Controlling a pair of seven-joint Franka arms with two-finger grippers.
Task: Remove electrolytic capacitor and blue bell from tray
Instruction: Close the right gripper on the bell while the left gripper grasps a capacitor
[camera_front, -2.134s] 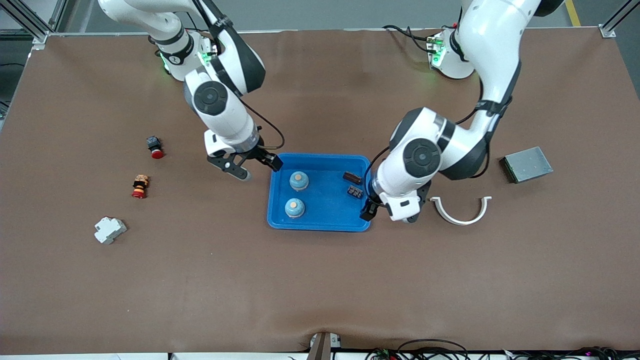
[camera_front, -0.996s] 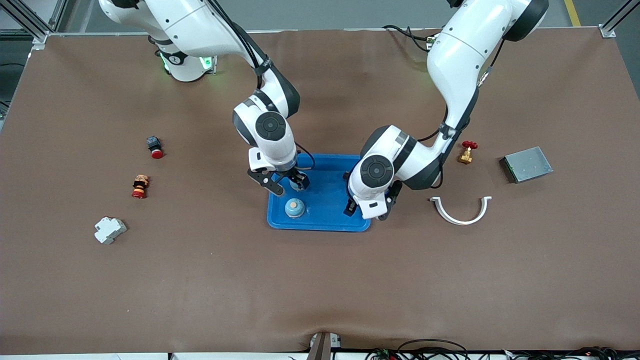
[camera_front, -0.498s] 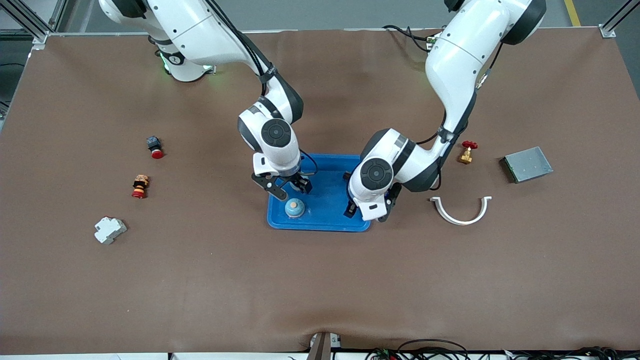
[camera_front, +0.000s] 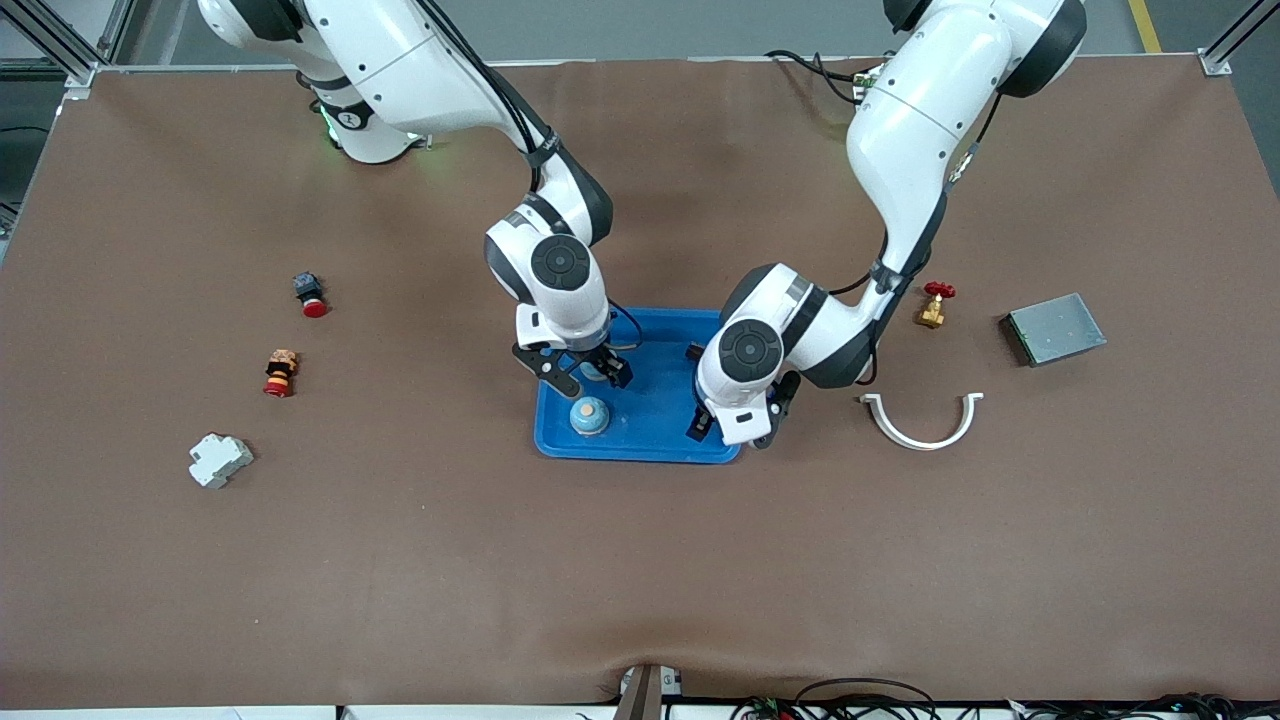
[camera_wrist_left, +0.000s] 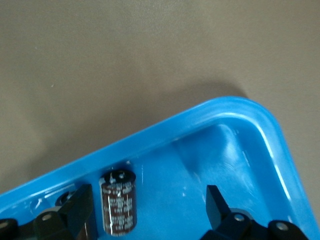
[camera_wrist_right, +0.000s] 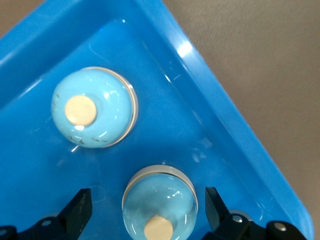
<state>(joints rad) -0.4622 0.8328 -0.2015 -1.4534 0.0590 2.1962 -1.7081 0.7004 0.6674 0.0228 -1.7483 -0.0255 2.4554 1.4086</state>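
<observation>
Both grippers moved over the blue tray (camera_front: 650, 440)

Right gripper (camera_front: 588, 369) now straddles a bell (camera_wrist_right: 160, 205); left gripper (camera_front: 728, 425) reached the capacitor (camera_wrist_left: 119, 208).

two bells (camera_wrist_right: 93, 108) in tray (camera_front: 655, 440), capacitor (camera_wrist_left: 119, 208) inside too

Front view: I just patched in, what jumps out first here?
The blue tray at the table's middle, with both arms bent down into it. The right gripper hangs open around one of two pale blue bells; the left gripper is open beside a black capacitor at the tray's end toward the left arm.
</observation>
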